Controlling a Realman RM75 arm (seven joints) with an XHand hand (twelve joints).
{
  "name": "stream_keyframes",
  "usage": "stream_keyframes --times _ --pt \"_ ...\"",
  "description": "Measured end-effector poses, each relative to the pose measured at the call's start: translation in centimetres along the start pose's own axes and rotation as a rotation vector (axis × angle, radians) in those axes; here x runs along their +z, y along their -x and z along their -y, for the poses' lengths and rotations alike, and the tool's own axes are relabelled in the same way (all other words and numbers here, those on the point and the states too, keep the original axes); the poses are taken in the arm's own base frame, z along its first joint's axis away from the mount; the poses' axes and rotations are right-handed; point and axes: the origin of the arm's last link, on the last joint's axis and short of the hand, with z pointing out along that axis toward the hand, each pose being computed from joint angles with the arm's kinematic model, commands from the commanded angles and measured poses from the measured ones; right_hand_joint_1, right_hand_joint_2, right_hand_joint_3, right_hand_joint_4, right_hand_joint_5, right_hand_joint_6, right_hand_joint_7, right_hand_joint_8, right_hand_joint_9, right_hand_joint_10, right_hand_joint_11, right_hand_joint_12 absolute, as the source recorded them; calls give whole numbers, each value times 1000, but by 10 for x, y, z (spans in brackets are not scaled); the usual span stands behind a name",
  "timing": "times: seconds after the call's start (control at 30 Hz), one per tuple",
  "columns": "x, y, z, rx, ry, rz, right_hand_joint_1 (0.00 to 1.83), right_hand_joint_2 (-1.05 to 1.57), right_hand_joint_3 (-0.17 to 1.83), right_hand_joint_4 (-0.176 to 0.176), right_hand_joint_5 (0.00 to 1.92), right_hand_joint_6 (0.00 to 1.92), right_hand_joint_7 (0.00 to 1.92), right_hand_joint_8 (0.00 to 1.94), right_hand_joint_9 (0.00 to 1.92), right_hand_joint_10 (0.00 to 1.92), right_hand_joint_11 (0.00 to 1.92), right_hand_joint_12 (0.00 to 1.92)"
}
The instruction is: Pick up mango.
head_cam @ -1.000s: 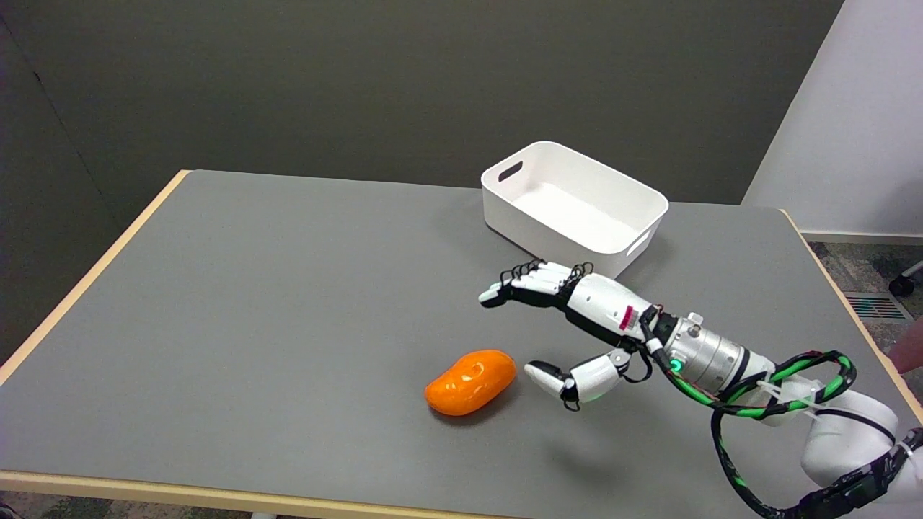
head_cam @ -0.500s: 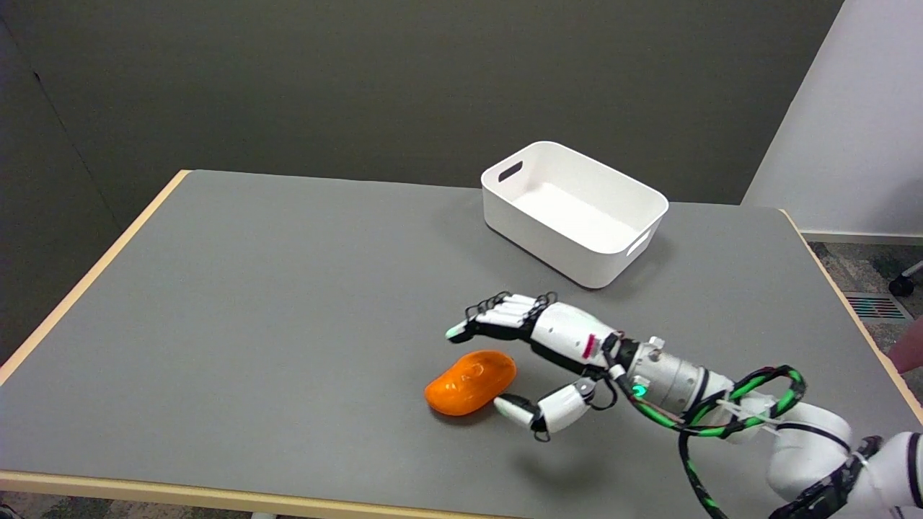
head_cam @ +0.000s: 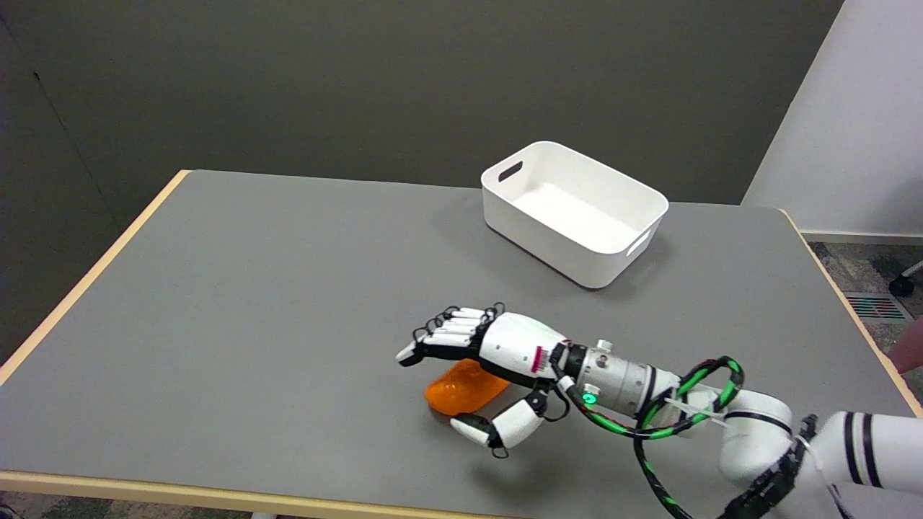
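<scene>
The right hand [head_cam: 482,375] had advanced leftward until it straddled the mango [head_cam: 459,389], fingers above, thumb on the near side, spread and gripping nothing. The mango lay on the table [head_cam: 252,324]; closing and lifting remained.

The right hand [head_cam: 497,367] covers the far side and right end of the mango [head_cam: 461,388], so from here I cannot tell whether the fingers or palm touch it. The right arm [head_cam: 757,440] runs off the lower right corner. A bit of a dark pink object is cut by the right edge.
</scene>
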Motion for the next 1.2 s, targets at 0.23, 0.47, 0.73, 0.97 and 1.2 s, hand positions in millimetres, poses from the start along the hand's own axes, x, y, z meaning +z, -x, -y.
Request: stream_keyframes --times 0.23,0.47,0.73,0.97,1.2 --pt "17 2 2 -37 -51 25 756 637 1004 107 252 519 353 409 299 696 207 1285" --pt "23 2 -4 -74 -75 32 760 635 1004 109 255 527 356 413 308 706 218 1300" --pt "22 0 -16 -108 -80 30 789 634 1005 110 258 534 360 419 318 719 241 1336" --pt "19 0 -26 -115 -72 32 801 633 1007 110 261 539 364 423 322 723 250 1347" --pt "13 2 -32 -110 -60 43 806 632 1007 110 263 541 364 424 324 727 252 1351"
